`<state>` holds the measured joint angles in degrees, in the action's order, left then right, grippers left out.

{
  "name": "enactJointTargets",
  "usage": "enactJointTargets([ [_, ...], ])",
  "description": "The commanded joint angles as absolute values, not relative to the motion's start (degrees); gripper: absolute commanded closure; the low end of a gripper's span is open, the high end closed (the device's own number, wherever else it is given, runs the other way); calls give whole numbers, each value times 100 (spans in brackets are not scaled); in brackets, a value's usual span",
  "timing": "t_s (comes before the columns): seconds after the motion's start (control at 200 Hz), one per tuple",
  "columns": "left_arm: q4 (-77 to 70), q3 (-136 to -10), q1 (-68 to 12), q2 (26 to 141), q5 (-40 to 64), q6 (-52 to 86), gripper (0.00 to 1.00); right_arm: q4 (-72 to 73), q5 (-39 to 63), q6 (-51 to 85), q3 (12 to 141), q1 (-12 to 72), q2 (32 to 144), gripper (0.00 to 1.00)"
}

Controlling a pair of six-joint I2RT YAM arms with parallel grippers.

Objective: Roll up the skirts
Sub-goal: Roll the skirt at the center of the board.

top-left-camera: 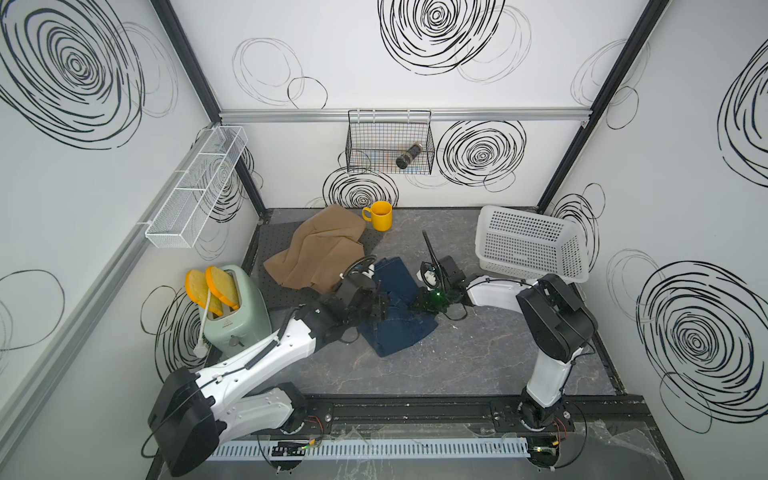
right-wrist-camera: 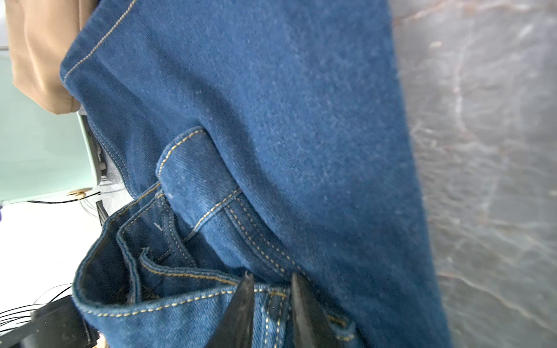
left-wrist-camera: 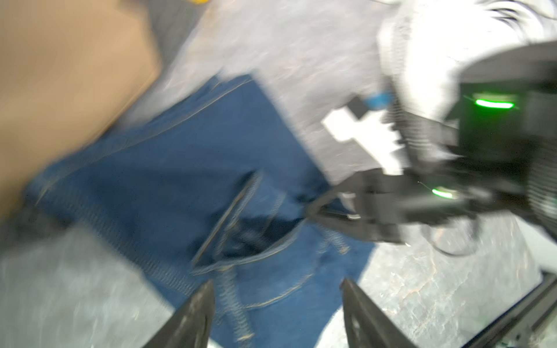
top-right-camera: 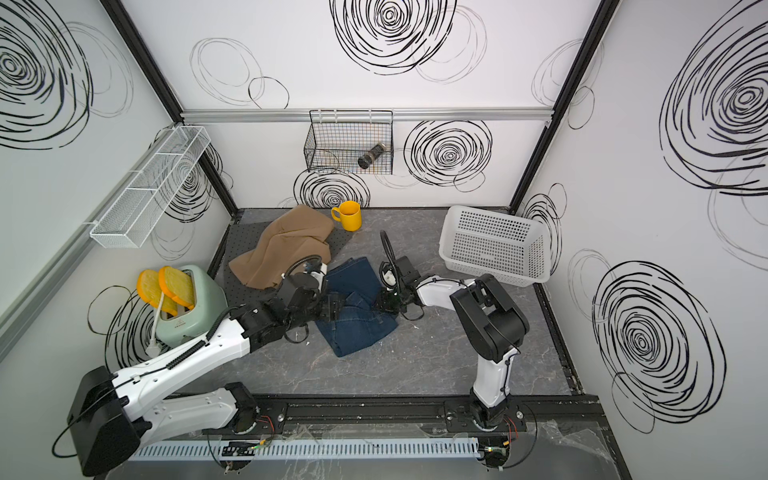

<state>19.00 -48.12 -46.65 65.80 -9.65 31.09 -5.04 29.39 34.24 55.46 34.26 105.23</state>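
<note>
The left gripper hangs with its jaws spread and nothing between them. The denim skirt lies directly beneath its fingertips, and the tan skirt lies crumpled just beyond it on its outer side. Across the denim, the right gripper is pinched onto the stitched waistband fold, with cloth bunched between its fingers.

The step in hand looks like starting the roll on the denim. It should go best if the left jaws come down on the same waistband edge, level with the right's hold, so both turn the fold evenly and the roll does not skew.

The left wrist view is smeared — whether those fingertips touch cloth is unclear. A dark dotted sheet under the tan skirt could be the third skirt or a board; I cannot tell.
</note>
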Motion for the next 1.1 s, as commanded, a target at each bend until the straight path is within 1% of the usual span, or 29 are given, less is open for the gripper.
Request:
enactJointTargets([
  [0.0, 2399, -5133, -5611, 7154, -2365, 1684, 31, -1120, 2676, 3386, 5353, 3364, 10909, 73],
  [0.08, 2282, -5211, -6163, 7699, -2709, 1088, 30, -1074, 2831, 3367, 5305, 3267, 10890, 73],
  [0.235, 1984, -5145, -6696, 8614, -3123, 224, 30, -925, 3279, 3278, 5234, 3182, 10939, 73],
  [0.33, 1936, -5164, -6654, 8925, -3159, 131, 30, -816, 3475, 3252, 5150, 3116, 10951, 73],
  [0.4, 1798, -5011, -6667, 9019, -3426, 132, 24, -766, 3652, 3235, 5102, 3053, 10958, 73],
  [0.465, 1638, -4880, -6654, 9111, -3102, 147, 21, -764, 3745, 3197, 5068, 2966, 10930, 72],
  [0.58, 1839, -5043, -6595, 9678, -3131, 266, 22, -734, 3981, 3160, 5032, 2824, 10912, 72],
  [0.665, 1902, -5158, -6523, 9914, -2945, 334, 25, -743, 4065, 3116, 5027, 2786, 10869, 71],
  [0.72, 1909, -5167, -6472, 9965, -2855, 332, 31, -730, 4128, 3111, 4997, 2785, 10827, 70],
  [0.74, 1928, -5187, -6435, 9975, -2783, 353, 34, -720, 4148, 3111, 4992, 2770, 10813, 70],
  [0.76, 1935, -5204, -6395, 9976, -2662, 385, 40, -721, 4164, 3111, 4986, 2770, 10790, 69],
  [0.786, 1929, -5220, -6316, 9961, -2489, 422, 48, -714, 4175, 3111, 4967, 2761, 10765, 68],
  [0.836, 1919, -5250, -6147, 9933, -2193, 474, 76, -695, 4200, 3144, 4936, 2735, 10690, 65],
  [0.856, 1933, -5272, -6067, 9923, -2052, 503, 85, -709, 4201, 3154, 4927, 2714, 10653, 63],
  [0.876, 1954, -5309, -5974, 9915, -1893, 532, 91, -731, 4191, 3174, 4930, 2695, 10605, 61],
  [0.896, 1980, -5337, -5881, 9899, -1709, 568, 95, -738, 4185, 3200, 4909, 2653, 10539, 58],
  [0.906, 1985, -5360, -5827, 9891, -1607, 584, 99, -738, 4188, 3224, 4890, 2634, 10508, 56],
  [0.991, 1988, -5440, -5484, 9749, -778, 742, 100, -595, 4192, 3469, 4634, 2358, 9934, 40],
  [1.031, 1973, -5464, -5348, 9668, -366, 861, 100, -504, 4196, 3617, 4466, 2133, 9565, 34],
  [1.096, 1906, -5489, -5065, 9539, 470, 1176, 100, -465, 4173, 3749, 4224, 1775, 8966, 29],
])
